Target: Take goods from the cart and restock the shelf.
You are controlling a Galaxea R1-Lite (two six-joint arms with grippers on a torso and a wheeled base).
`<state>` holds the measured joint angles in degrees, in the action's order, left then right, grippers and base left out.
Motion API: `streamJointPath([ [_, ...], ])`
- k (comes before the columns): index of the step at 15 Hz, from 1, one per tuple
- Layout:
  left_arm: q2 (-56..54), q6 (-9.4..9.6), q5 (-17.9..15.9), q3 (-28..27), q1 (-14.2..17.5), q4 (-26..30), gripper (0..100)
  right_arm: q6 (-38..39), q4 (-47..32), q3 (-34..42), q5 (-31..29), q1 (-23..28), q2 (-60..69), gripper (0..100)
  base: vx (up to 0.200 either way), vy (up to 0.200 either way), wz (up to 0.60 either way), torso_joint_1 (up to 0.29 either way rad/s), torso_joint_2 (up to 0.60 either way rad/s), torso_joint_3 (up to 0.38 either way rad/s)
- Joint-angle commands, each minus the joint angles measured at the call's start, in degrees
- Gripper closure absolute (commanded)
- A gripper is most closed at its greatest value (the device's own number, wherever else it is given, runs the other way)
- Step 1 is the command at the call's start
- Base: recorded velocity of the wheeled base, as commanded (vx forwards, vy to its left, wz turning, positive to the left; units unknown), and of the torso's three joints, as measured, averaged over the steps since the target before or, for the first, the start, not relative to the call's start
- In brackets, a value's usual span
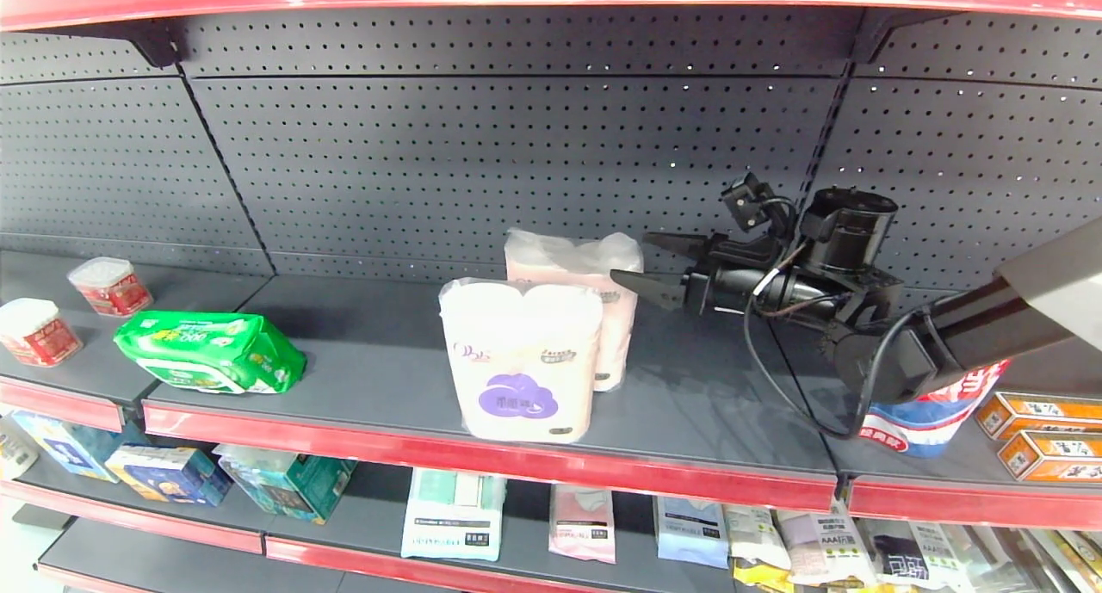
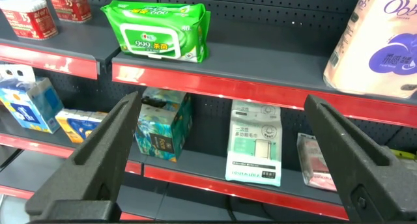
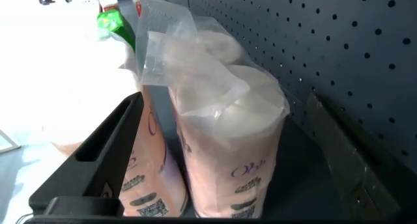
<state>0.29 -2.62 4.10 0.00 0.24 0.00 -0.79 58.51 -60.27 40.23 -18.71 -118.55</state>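
Two packs of toilet rolls stand upright on the grey shelf [image 1: 689,404]: the front pack [image 1: 519,361] is near the red edge, and the rear pack [image 1: 575,270] is just behind it, close to the perforated back panel. The right gripper [image 1: 629,256] is level with the rear pack at its right side, jaws spread, with the pack lying just ahead of the two fingertips, not yet between them. The left gripper [image 2: 218,152], jaws likewise spread wide and holding nothing, faces the shelf front below a green wipes pack [image 2: 156,28].
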Motion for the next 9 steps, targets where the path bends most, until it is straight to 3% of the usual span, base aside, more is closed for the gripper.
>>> streamJointPath([
  [1,-0.03,-0.02,0.03,0.0,0.02,0.0,0,0.0,0.02,0.94,0.02,-0.01,1.13,0,0.0,0.0,0.0,0.0,0.0,0.0],
  [9,-0.03,-0.02,0.03,0.0,0.02,0.0,0,-0.09,0.02,3.41,0.02,0.26,3.07,0,0.0,0.0,0.0,0.0,0.0,0.0],
])
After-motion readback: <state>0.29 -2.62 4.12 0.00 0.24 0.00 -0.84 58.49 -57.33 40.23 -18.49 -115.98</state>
